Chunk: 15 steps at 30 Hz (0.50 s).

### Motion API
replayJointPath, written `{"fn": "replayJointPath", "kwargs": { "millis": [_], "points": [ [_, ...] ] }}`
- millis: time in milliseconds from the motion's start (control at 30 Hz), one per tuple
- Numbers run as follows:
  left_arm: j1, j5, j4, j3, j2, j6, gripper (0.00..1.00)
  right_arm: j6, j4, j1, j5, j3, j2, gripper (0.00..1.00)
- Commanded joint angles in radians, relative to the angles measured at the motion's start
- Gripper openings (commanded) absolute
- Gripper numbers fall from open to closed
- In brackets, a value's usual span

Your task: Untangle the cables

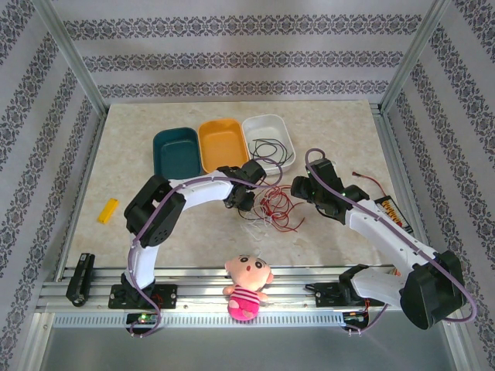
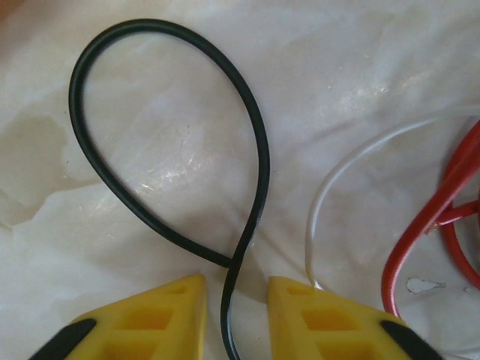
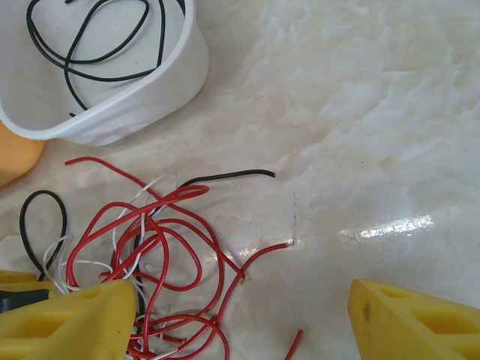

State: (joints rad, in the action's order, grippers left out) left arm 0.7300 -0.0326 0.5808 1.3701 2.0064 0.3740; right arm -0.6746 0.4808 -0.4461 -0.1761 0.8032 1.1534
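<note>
The cables (image 1: 274, 210) lie in a red, white and black knot mid-table, at 6 o'clock from the white bowl (image 1: 271, 131). Loose black strands (image 3: 97, 52) already rest in that bowl, presumably sorted. The left gripper (image 2: 236, 289) sits at the knot's 9 o'clock edge, its fingers narrowly apart and straddling the black loop (image 2: 259, 150) without pinching it, likely to draw it free. The right gripper (image 3: 241, 292) hangs spread wide at 3 o'clock, probably ready to pin the rest.
</note>
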Motion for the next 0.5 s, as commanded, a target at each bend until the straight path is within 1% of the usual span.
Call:
{"fn": "replayJointPath", "kwargs": {
  "millis": [0,100,200,300,467],
  "points": [
    [-0.024,0.017,0.084,0.033,0.043,-0.028,0.21,0.004,0.006,0.017,-0.004,0.007,0.005,0.75],
    [-0.023,0.017,0.122,0.047,0.058,-0.039,0.14,0.0,0.003,0.02,0.002,0.008,0.007,0.75],
    [-0.023,0.015,0.132,0.042,0.062,-0.038,0.0,0.0,0.001,0.021,0.01,0.011,0.014,0.75],
    [-0.023,0.004,0.123,0.03,0.046,-0.034,0.0,0.006,0.001,0.021,0.019,0.023,0.02,0.75],
    [-0.023,-0.068,0.11,0.028,-0.024,-0.032,0.0,0.021,-0.005,0.018,0.034,0.044,0.031,0.75]
  ]
}}
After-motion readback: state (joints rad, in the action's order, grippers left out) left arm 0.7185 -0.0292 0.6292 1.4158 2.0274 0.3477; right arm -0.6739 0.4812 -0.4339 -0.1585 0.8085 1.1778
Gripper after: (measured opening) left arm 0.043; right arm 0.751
